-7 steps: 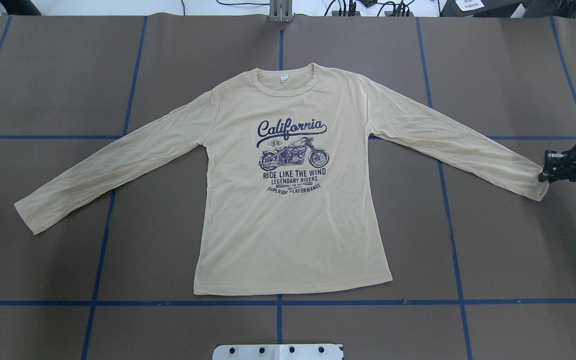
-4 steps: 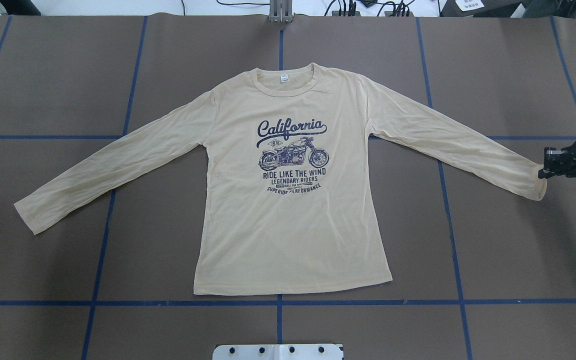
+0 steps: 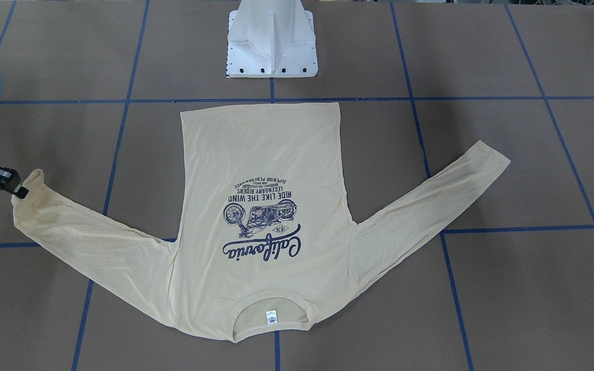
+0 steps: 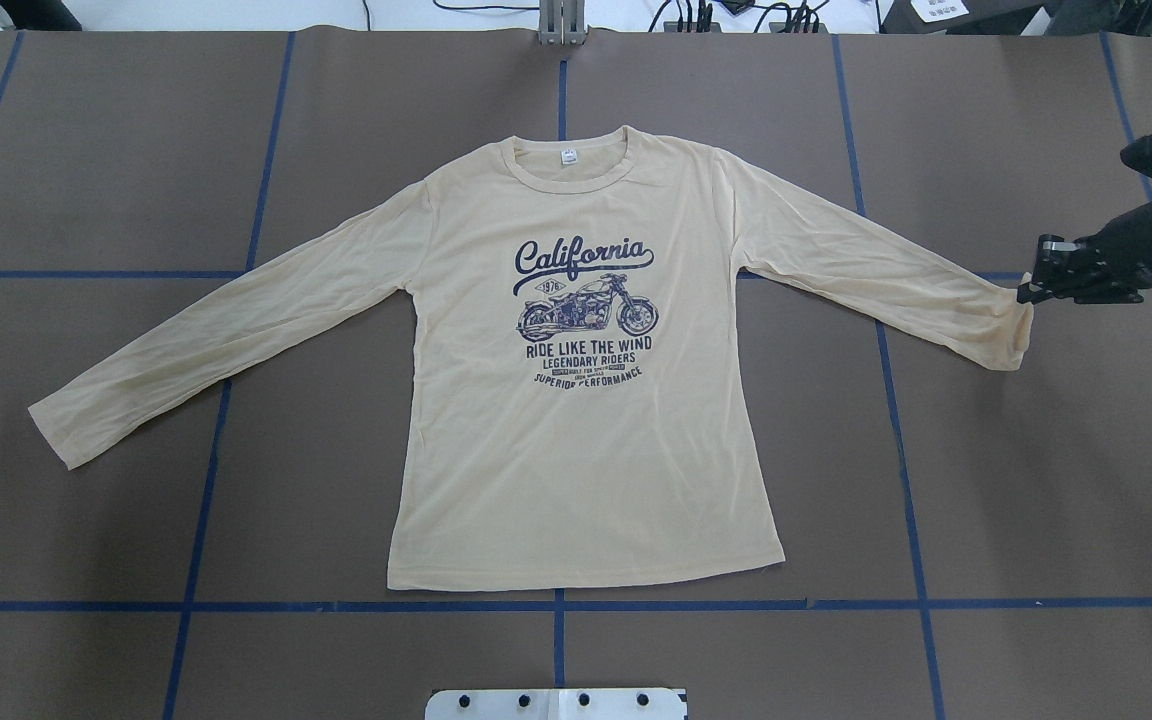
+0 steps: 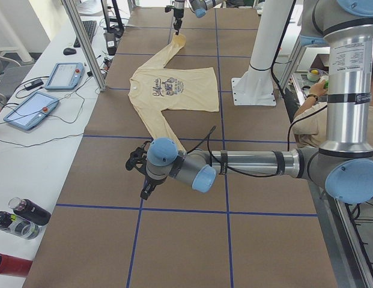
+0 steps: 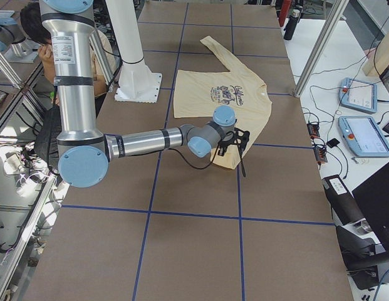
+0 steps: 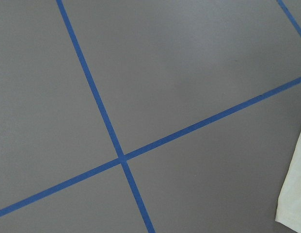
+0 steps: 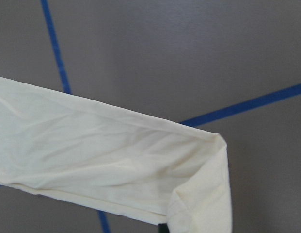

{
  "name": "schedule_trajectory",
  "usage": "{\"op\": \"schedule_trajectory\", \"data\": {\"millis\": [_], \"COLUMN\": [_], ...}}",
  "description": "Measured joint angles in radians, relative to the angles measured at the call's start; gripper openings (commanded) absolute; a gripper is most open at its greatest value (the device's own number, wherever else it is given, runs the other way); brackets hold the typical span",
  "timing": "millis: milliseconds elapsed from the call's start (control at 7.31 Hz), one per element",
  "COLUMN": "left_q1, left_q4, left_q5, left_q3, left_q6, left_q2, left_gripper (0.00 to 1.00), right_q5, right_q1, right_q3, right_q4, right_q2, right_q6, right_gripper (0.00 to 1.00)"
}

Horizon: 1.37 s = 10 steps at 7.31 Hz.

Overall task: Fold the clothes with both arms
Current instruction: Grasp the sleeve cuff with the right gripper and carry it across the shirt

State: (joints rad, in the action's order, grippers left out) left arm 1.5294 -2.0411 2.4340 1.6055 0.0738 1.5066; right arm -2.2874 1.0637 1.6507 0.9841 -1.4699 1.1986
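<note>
The cream-yellow T-shirt (image 4: 586, 450) lies flat and face up on the brown table, collar at the far side, both sleeves spread out. My right gripper (image 4: 1026, 292) is shut on the cuff of the sleeve (image 4: 1006, 335) at the overhead view's right, and the cuff is raised and curled. The front-facing view shows that same right gripper (image 3: 18, 191) at the left edge. The lifted sleeve (image 8: 116, 160) fills the right wrist view. My left gripper (image 5: 144, 187) hovers high over bare table, away from the other cuff (image 7: 293, 194); I cannot tell whether it is open or shut.
The white pedestal base (image 3: 272, 41) stands at the near table edge behind the shirt's hem. Blue tape lines (image 4: 556, 605) grid the table. A side bench holds tablets (image 5: 65, 75) and bottles (image 5: 30, 211). A person (image 5: 312, 114) sits beside the robot.
My right gripper has moved inward towards the shirt and away from the base, lifting the cuff with it. The sleeve end has curled. The rest of the shirt has not moved.
</note>
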Motion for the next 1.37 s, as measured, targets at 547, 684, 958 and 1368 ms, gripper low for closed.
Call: {"op": "schedule_trajectory", "data": {"millis": [547,684,958,1368], "left_q1": [0.0,0.0,0.0,0.0], "left_q4": [-0.027,-0.031,-0.037,-0.06], "left_q5": [0.001,0.001,0.001,0.001], "left_q3": [-0.003,-0.005,-0.012,-0.016], "left_q6": [0.0,0.0,0.0,0.0], "left_q2": [0.001,0.001,0.001,0.001], "left_gripper": [1.0,1.0,1.0,1.0], "right_q5": [0.133,0.169,0.275,0.373], "right_q1": [-0.127,-0.161,-0.252,-0.362], "right_q3": [-0.004,-0.013,-0.087,-0.366], "right_q4": [0.365,0.401,0.418,0.406], "right_q2": [0.44,0.517,0.681,0.969], "right_q6": [0.139,0.141,0.142,0.139], "right_gripper": [0.0,0.0,0.0,0.0]}}
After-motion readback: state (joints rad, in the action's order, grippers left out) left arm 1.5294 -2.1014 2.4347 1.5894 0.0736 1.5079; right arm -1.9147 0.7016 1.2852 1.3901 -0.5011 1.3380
